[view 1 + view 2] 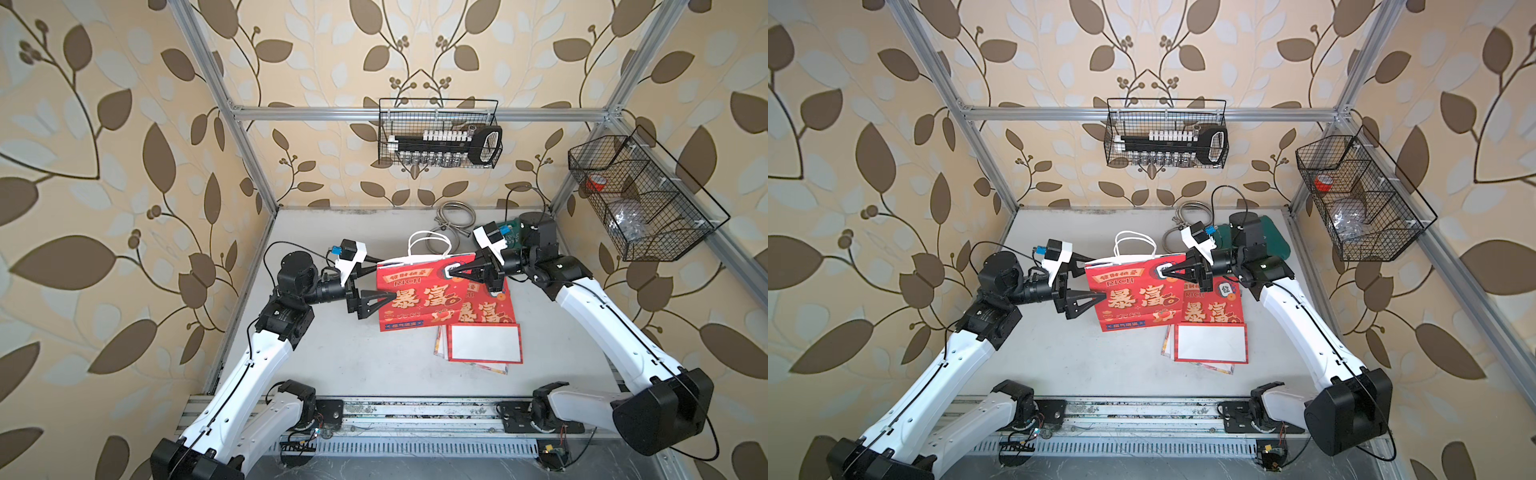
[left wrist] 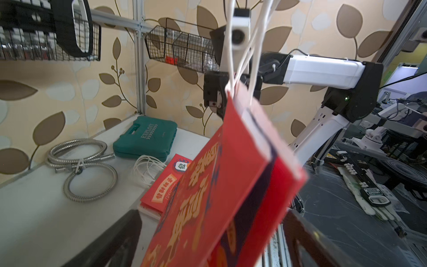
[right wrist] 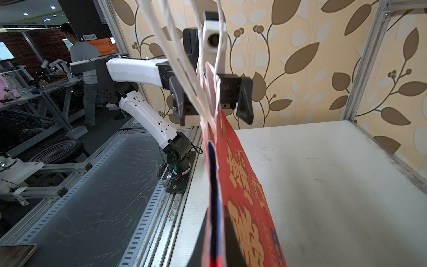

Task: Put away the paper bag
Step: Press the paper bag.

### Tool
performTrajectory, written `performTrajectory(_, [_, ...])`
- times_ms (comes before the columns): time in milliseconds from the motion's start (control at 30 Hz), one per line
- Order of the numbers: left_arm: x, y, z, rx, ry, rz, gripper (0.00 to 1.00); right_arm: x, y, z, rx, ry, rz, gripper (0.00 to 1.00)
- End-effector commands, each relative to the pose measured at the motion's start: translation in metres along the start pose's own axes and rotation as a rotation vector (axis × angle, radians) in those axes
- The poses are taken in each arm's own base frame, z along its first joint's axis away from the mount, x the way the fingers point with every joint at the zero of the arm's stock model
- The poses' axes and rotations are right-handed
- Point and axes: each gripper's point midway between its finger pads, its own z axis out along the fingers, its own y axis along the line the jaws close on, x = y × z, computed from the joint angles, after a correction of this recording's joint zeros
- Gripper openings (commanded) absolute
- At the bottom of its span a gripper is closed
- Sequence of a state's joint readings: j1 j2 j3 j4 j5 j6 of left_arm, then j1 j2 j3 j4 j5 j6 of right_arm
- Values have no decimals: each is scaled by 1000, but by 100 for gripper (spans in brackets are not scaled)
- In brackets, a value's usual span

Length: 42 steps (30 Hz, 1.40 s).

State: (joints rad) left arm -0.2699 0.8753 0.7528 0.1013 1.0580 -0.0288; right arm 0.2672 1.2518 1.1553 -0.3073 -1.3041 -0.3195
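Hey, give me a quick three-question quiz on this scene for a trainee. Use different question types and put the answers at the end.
1. True or false: the left jaws are shut on the red paper bag.
2. Multiple choice: what lies near the green tool case? A) a coiled metal hose B) a mug C) a book
3. Fill in: the bag is clamped at an upper corner by the ___.

Key: 1 false (they stand open, either side of the bag's edge); 2 A; 3 right jaws.
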Motion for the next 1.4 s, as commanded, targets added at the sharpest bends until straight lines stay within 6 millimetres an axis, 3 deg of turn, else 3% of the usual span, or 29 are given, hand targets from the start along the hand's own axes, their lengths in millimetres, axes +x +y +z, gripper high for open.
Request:
performTrajectory(0, [10, 5, 2, -18, -18, -16, 99, -9, 8, -3, -30, -33, -5, 0])
performTrajectory(67, [13, 8, 4, -10, -38, -19, 91, -12, 8, -3, -28, -38, -4, 0])
performTrajectory(100, [12, 7, 5, -1, -44, -13, 79, -12, 7, -4, -26, -38, -4, 0])
performTrajectory(167, [11, 5, 7, 24, -41, -5, 19, -14, 7, -4, -21, -40, -5, 0])
performTrajectory(200, [12, 4, 7, 33, -35, -1, 1, -14, 7, -5, -20, -40, -5, 0])
performTrajectory(300, [12, 3, 7, 33, -22, 7, 0, -15, 8, -5, -22, -46, -3, 0])
performTrajectory(333, [13, 4, 7, 30, -20, 5, 4, -15, 9, -5, -21, -48, -5, 0])
performTrajectory(367, [13, 4, 7, 25, -18, 1, 25, -15, 10, -5, -22, -49, -6, 0])
performTrajectory(400, [15, 7, 8, 4, -18, -15, 61, -16, 9, -5, -21, -52, -3, 0])
performTrajectory(433, [20, 10, 9, -12, -16, -33, 87, -17, 9, -5, -20, -55, -2, 0])
performTrajectory(467, [23, 10, 9, -14, -16, -33, 98, -18, 9, -5, -22, -59, 0, 0])
performTrajectory(667, [54, 20, 19, -10, -3, -74, 99, -21, 6, -5, -18, -68, 5, 0])
performTrajectory(700, [55, 20, 21, 0, -11, -68, 99, -21, 5, -5, -17, -69, 9, 0])
performTrajectory(767, [48, 17, 24, 25, -43, -40, 89, -19, 3, -4, -10, -67, 19, 0])
performTrajectory(833, [39, 15, 24, 43, -78, -28, 69, -14, 2, -4, -1, -57, 19, 0])
performTrajectory(933, [29, 10, 26, 72, -96, -14, 46, -6, -1, -3, 7, -45, 36, 0])
performTrajectory(1067, [24, 6, 26, 93, -84, 6, 0, -6, -2, -3, 4, -44, 38, 0])
performTrajectory(1167, [12, 0, 24, 104, -96, 25, 0, -2, 0, -5, 7, -22, 22, 0])
performTrajectory(1233, [3, -7, 22, 122, -99, 37, 0, 5, 0, -9, 32, -1, 24, 53])
performTrajectory(1300, [-5, -14, 21, 151, -94, 43, 0, 14, 5, -12, 36, 12, 21, 72])
performTrajectory(1367, [-14, -20, 20, 180, -90, 44, 0, 20, 8, -12, 33, 16, 17, 77])
